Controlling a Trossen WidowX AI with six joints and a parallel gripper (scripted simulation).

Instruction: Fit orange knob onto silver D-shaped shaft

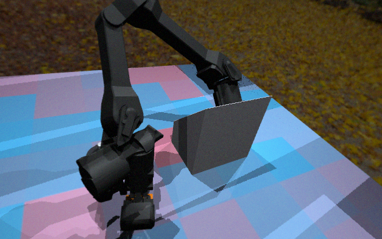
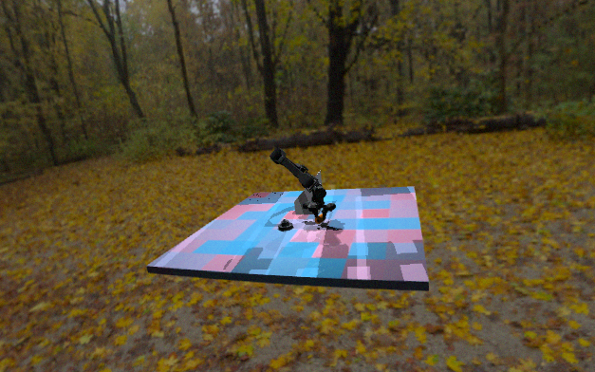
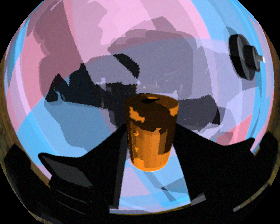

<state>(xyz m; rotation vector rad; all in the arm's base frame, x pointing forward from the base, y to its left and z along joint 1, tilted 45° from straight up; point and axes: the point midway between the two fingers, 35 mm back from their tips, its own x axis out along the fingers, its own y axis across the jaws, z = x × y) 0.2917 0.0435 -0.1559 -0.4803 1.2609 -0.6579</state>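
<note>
My gripper (image 1: 137, 202) (image 2: 320, 216) (image 3: 149, 127) is shut on the orange knob (image 1: 129, 199) (image 2: 319, 219) (image 3: 151, 129) and holds it just above the patchwork table (image 1: 283, 198) (image 2: 375, 266). In the wrist view the knob stands upright between the two dark fingers, with its dark hole in plain sight on its top end. The round dark pedestal (image 2: 285, 225) (image 3: 241, 56) stands on the table off to one side of the knob, well apart from it. In the top view my wrist hides most of the pedestal; only a small silver tip (image 1: 99, 144) shows beside the arm.
A grey wedge-shaped block (image 1: 222, 134) (image 2: 301, 204) stands at the arm's base, behind the gripper. The table's edges drop off to leaf-covered ground on all sides.
</note>
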